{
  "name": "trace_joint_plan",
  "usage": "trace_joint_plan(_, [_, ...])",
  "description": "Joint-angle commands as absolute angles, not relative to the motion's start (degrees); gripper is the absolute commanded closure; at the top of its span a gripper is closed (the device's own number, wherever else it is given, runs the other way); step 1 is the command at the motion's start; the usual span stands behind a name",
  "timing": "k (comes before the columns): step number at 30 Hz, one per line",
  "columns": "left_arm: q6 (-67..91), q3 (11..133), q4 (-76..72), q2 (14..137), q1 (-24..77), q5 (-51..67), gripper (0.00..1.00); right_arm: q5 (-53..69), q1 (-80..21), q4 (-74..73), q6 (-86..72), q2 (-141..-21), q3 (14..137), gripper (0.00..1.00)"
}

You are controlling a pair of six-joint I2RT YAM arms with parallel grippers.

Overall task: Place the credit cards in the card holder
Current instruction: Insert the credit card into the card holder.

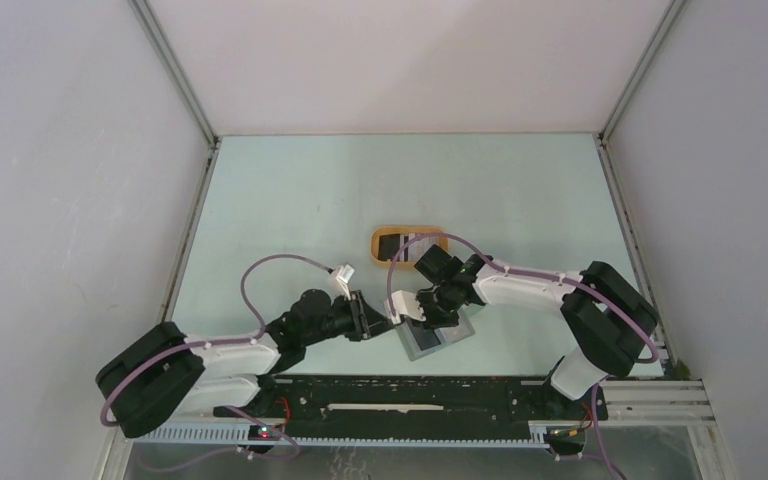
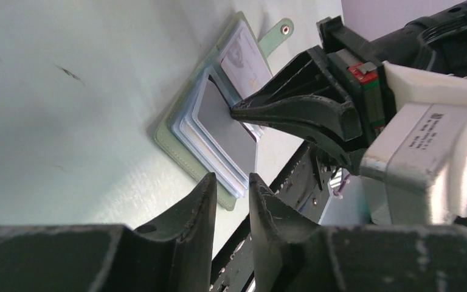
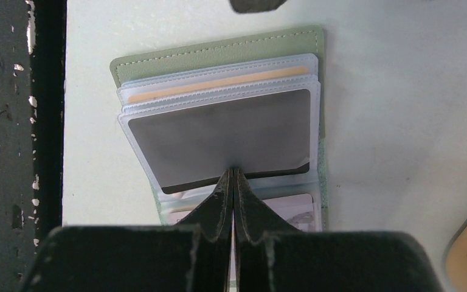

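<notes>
Lying open, one card holder (image 3: 219, 53) shows three sleeved credit cards (image 3: 219, 137).

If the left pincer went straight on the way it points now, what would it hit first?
Most likely the card holder, at the corner where the grey card sits sleeved; the left pincer looks close, but depth is unclear.

a lab test cell: plain white walls (image 1: 60, 150), aluminium frame posts (image 1: 175, 70), pale green tabletop (image 1: 290, 200)
</notes>
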State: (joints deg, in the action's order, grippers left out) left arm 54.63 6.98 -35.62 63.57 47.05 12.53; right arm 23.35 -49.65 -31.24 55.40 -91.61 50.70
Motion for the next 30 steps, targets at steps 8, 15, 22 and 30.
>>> trace_joint_plan(8, [58.2, 11.8, -50.9, 77.5, 46.0, 21.9, 0.66, 21.4, -50.2, -30.7, 55.1, -93.0, 50.7, 0.96])
trace_joint_plan(15, [60.1, 13.2, -56.3, 83.2, 45.7, 24.7, 0.64, 21.8, -49.9, -30.9, 54.8, -92.9, 50.9, 0.96])
trace_joint_plan(22, [61.2, 14.6, -56.6, 87.5, 45.5, 25.6, 0.63, 21.8, -49.8, -30.8, 54.8, -92.9, 50.9, 0.96])
trace_joint_plan(30, [62.0, 14.8, -56.8, 89.6, 45.1, 25.7, 0.63, 21.8, -49.8, -30.8, 54.7, -92.9, 50.9, 0.96])
